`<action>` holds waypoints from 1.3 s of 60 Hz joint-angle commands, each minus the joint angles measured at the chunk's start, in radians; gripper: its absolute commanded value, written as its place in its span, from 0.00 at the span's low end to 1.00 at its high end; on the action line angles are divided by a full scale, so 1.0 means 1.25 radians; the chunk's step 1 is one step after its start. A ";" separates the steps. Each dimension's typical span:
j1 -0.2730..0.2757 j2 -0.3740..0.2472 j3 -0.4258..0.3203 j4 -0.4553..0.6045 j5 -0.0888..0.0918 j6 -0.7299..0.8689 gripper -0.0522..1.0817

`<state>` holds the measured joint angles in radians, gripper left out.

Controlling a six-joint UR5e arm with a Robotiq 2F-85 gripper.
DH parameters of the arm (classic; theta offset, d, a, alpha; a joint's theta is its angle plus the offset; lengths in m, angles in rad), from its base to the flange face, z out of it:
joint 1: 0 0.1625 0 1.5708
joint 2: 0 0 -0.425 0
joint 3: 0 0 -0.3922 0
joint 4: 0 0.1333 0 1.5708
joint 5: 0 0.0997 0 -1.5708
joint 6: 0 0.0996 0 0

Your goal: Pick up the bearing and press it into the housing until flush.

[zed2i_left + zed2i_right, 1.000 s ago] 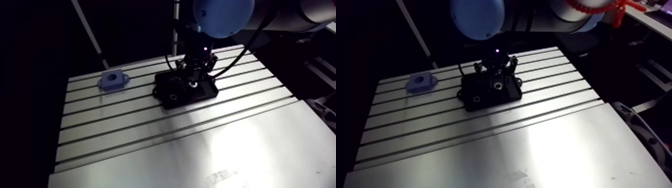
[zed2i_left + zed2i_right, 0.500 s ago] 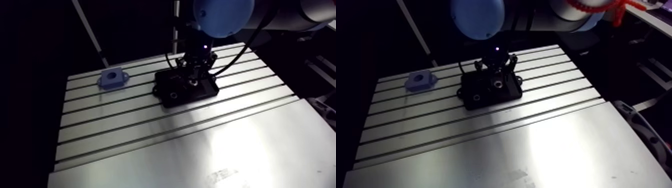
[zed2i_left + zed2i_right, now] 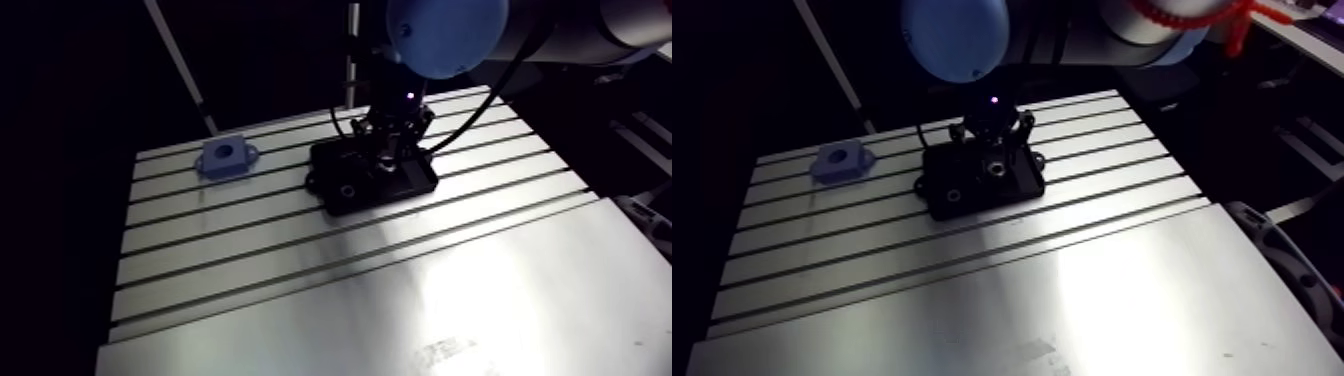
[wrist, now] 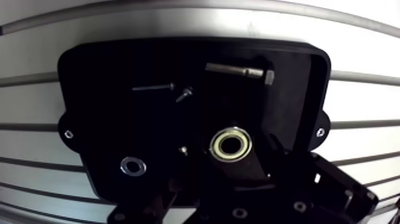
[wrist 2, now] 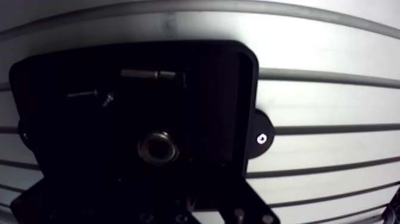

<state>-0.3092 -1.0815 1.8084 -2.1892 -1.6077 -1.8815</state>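
A black tray (image 3: 400,185) lies on the slotted table, right of centre at the back. In it lies the bearing (image 4: 231,145), a small metal ring with a brass-coloured inner race. My gripper (image 3: 386,163) comes straight down onto the tray and stands low right at the bearing, which shows just ahead of the dark gripper body (image 4: 250,196) in the wrist view. The blue housing (image 3: 227,156), a block with a round bore and side lugs, sits far off at the table's back left corner.
The tray also holds a washer (image 4: 132,165), a steel pin (image 4: 238,71), and two small screws (image 4: 162,88). Its mounting lugs (image 4: 321,131) stick out at the sides. Bare slotted table (image 3: 330,290) stretches toward the front edge.
The arm view has shifted very slightly. My gripper stays low over the tray at the bearing, and the housing and tray parts lie as before.
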 commanded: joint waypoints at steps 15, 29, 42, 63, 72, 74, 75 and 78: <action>-0.002 0.000 0.002 0.002 -0.003 0.000 0.46; -0.001 0.000 0.002 0.002 -0.001 0.000 0.46; -0.001 0.000 0.007 0.002 0.001 0.000 0.49; -0.001 -0.002 0.007 0.002 -0.002 0.000 0.53; -0.001 -0.002 0.006 0.002 -0.002 0.000 0.54; -0.001 -0.002 0.006 0.002 -0.002 0.000 0.55; -0.001 -0.002 0.006 0.002 -0.002 0.000 0.55; -0.001 -0.003 0.005 0.002 -0.002 0.000 0.57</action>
<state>-0.3100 -1.0834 1.8163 -2.1868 -1.6093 -1.8815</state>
